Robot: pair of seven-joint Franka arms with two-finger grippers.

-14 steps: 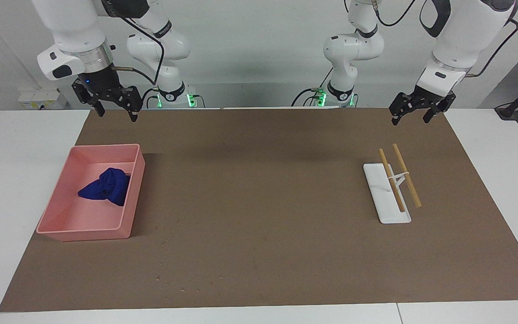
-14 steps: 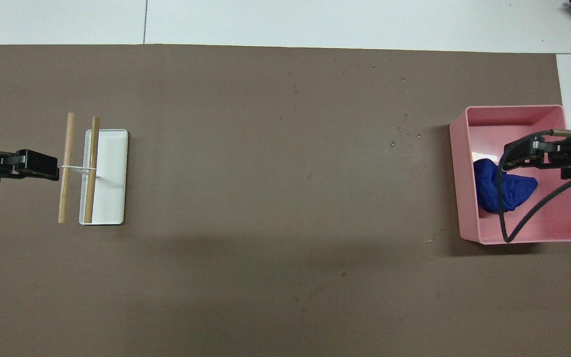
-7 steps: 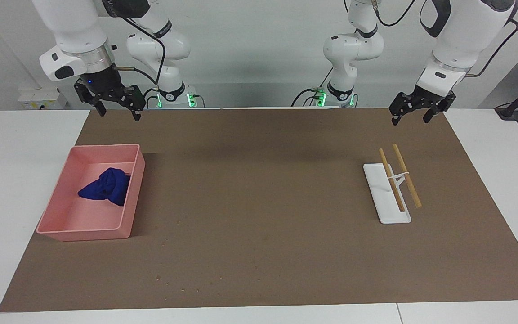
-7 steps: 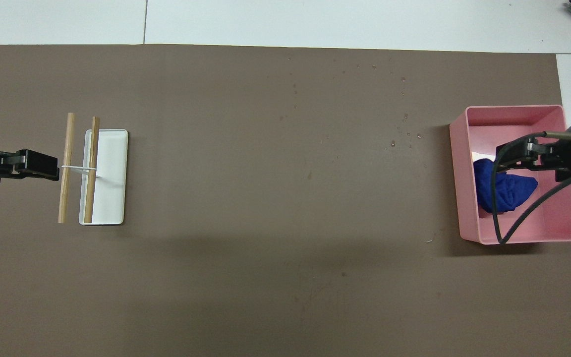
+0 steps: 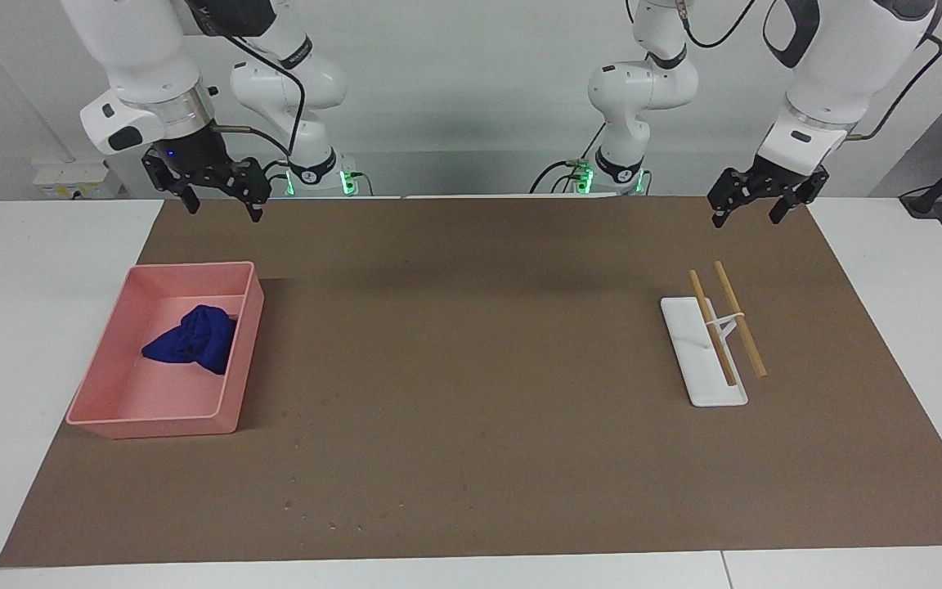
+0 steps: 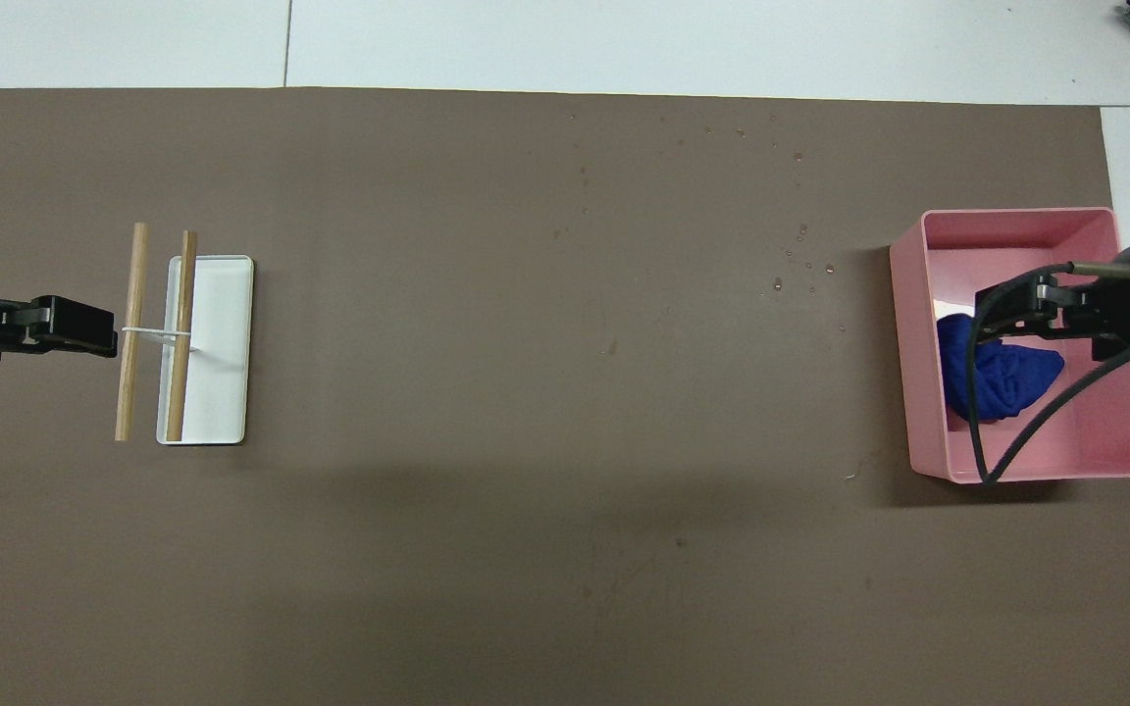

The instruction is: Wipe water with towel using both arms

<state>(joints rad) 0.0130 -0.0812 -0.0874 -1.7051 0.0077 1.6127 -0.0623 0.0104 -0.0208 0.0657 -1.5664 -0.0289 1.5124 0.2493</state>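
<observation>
The deep blue towel [image 5: 191, 337] [image 6: 1001, 378] lies crumpled inside the pink tray [image 5: 152, 425] [image 6: 903, 343] at the right arm's end of the table. My right gripper [image 5: 222, 206] [image 6: 992, 314] hangs open high over the tray, well clear of the towel and holding nothing. Small water drops [image 6: 800, 265] dot the brown mat beside the tray, toward the table's middle. My left gripper [image 5: 745, 217] [image 6: 99, 340] waits open and empty in the air at the left arm's end, above the mat beside the white stand.
A white flat stand [image 5: 704, 364] [image 6: 217, 343] carrying two wooden sticks [image 5: 739, 319] sits at the left arm's end. The brown mat [image 5: 471, 368] covers most of the white table. A black cable [image 6: 1016, 451] from the right wrist dangles over the tray.
The right gripper has sunk a little and shifted slightly toward the table's middle, its fingers spreading a touch. Towel, tray and left arm have not moved.
</observation>
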